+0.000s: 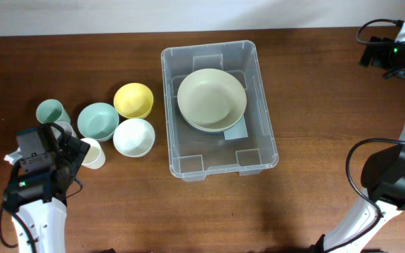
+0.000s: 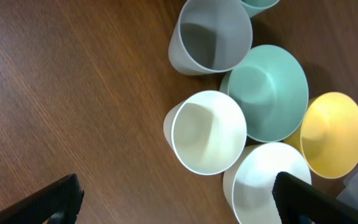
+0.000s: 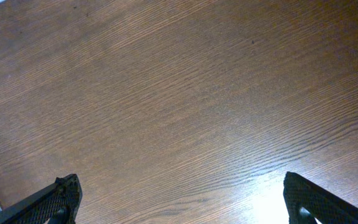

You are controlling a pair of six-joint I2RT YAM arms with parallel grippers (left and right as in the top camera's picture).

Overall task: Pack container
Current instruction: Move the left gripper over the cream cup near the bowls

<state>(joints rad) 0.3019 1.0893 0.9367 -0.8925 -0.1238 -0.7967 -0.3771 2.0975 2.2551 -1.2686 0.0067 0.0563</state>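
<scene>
Overhead, a cluster of round, smooth plastic dishes sits at the left of the dark brown wood-grain table [image 1: 315, 91]: a yellow bowl [image 1: 133, 100], a teal bowl [image 1: 98, 121], a white bowl [image 1: 133, 137], a teal cup [image 1: 49, 111] and a white cup [image 1: 94, 154]. The black-and-white left arm [image 1: 37, 176] reaches in over the cups and hides part of them. The large clear plastic rectangular container [image 1: 259, 151] stands in the centre of the frame, near the yellow and white bowls and well apart from both arms. Its rim is rounded and its corners are notched. A pale green shallow bowl [image 1: 211, 99] lies inside toward the upper end, covering most of a white label [image 1: 238, 132] on the base. The right arm [image 1: 392, 179] is at the lower right edge. From the left wrist, the left gripper [image 2: 176, 196] hangs with its jaws wide apart above the white cup, with a grey cup [image 2: 211, 34] in the upper middle and the bowls at right. From the right wrist, the right gripper [image 3: 179, 199] holds nothing, its jaws spread over bare, finely grained wood.
</scene>
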